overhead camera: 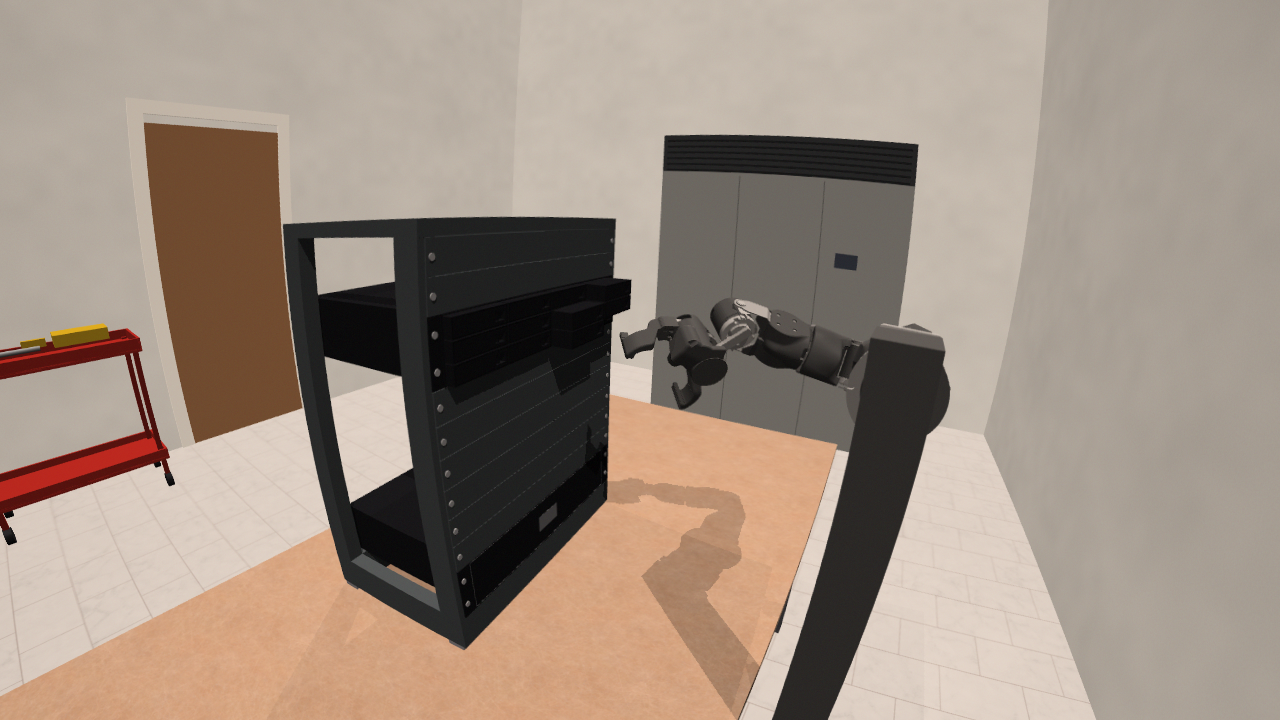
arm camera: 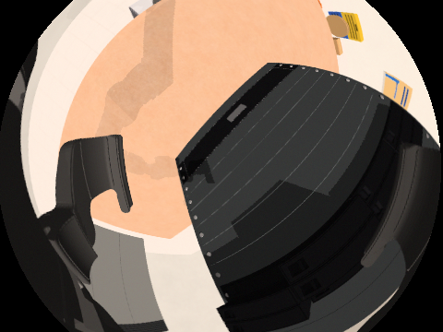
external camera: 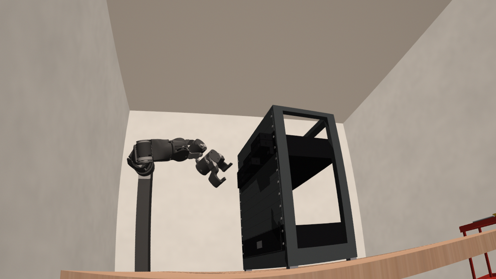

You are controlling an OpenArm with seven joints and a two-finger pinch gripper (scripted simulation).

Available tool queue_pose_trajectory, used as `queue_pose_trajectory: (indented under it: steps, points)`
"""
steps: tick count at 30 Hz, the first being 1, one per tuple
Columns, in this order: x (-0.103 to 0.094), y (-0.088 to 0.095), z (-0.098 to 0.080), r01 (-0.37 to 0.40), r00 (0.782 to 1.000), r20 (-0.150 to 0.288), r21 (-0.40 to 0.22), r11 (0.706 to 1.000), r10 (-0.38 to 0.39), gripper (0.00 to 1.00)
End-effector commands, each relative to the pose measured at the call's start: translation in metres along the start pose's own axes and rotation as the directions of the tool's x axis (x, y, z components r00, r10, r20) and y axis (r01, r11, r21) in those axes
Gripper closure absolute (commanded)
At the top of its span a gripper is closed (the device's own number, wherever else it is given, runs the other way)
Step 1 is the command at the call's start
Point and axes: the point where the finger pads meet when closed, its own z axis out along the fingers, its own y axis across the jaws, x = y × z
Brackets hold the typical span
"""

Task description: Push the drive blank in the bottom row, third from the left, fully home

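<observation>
Pale walls and a grey cabinet (overhead camera: pixel 787 268) back the counter (overhead camera: pixel 626 573) carrying the black rack (overhead camera: pixel 416 429). Its drive blanks (overhead camera: pixel 581 324) blur together, so the bottom-row third one is indistinct. Near the rack's front, apart, the hand (overhead camera: pixel 657 365) hangs open, empty.

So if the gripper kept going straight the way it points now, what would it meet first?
Probably the front of the rack, near the standing-out drive blanks. The open gripper hangs short of it, tilted slightly downward; exact blank unclear.
</observation>
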Motion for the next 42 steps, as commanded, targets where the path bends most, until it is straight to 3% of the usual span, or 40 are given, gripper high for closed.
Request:
queue_pose_trajectory:
  steps: [1, 5, 9, 11, 18, 24, 26, 28, 35, 42]
  points:
    - [-0.004, 0.009, -0.003, -0.047, 0.998, 0.026, -0.062, 0.997, 0.049, 0.00]
    - [-0.005, 0.020, -0.009, -0.135, 0.988, 0.053, -0.160, 0.978, 0.145, 0.00]
    - [-0.010, 0.028, -0.018, -0.222, 0.965, 0.081, -0.260, 0.940, 0.250, 0.00]
    - [-0.010, 0.028, -0.018, -0.222, 0.965, 0.081, -0.260, 0.940, 0.250, 0.00]
    - [-0.025, 0.034, -0.040, -0.344, 0.894, 0.129, -0.417, 0.842, 0.429, 0.00]
    - [-0.038, 0.032, -0.060, -0.399, 0.822, 0.165, -0.516, 0.758, 0.545, 0.00]
    - [-0.041, 0.031, -0.066, -0.409, 0.800, 0.174, -0.540, 0.735, 0.573, 0.00]
    - [-0.041, 0.031, -0.066, -0.409, 0.800, 0.174, -0.540, 0.735, 0.573, 0.00]
    - [-0.049, 0.027, -0.081, -0.424, 0.747, 0.197, -0.594, 0.684, 0.635, 0.00]
    - [-0.052, 0.025, -0.084, -0.427, 0.731, 0.204, -0.608, 0.670, 0.651, 0.00]
